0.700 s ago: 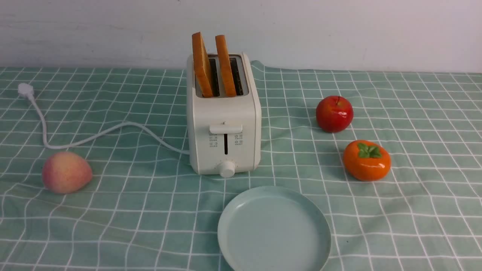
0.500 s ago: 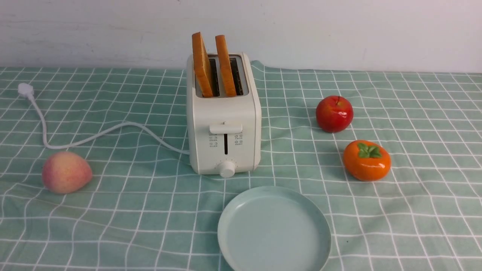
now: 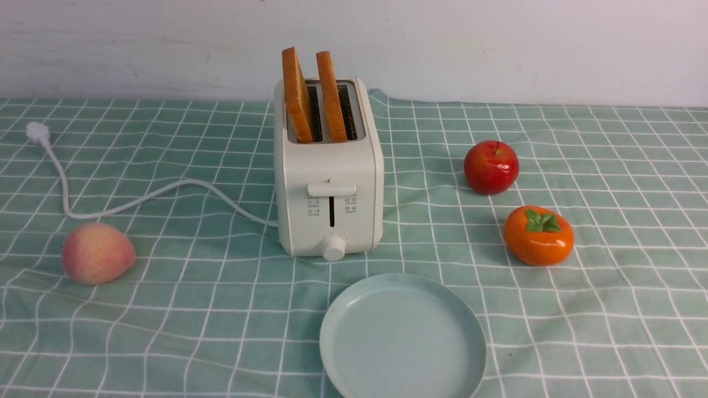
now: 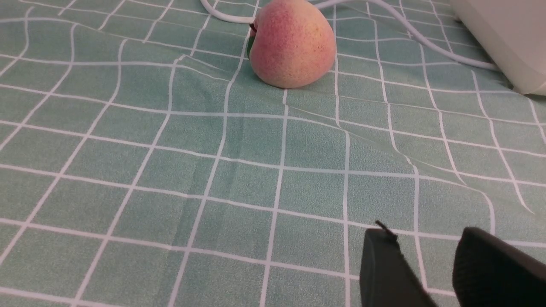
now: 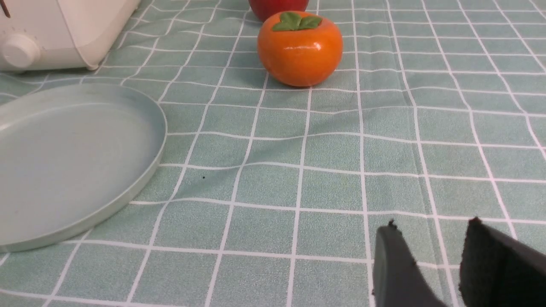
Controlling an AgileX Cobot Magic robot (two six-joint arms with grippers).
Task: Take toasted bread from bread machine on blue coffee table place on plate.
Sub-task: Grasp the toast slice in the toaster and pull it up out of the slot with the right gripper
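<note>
Two slices of toasted bread point(image 3: 297, 94) point(image 3: 331, 97) stand upright in the slots of the cream-white bread machine point(image 3: 329, 166) at the middle of the blue coffee table point(image 3: 221, 309). The empty pale blue-green plate point(image 3: 402, 337) lies just in front of it, slightly to the right. Neither gripper shows in the front view. My left gripper point(image 4: 426, 232) is open and empty low over the cloth, with a corner of the bread machine point(image 4: 503, 38) beyond it. My right gripper point(image 5: 431, 226) is open and empty over the cloth beside the plate point(image 5: 64, 162).
A peach point(image 3: 97, 253) lies at the front left, near the white cord point(image 3: 138, 199) that runs from the toaster to its plug point(image 3: 37, 132). A red apple point(image 3: 491, 167) and an orange persimmon point(image 3: 538, 236) sit to the toaster's right. A white wall stands behind.
</note>
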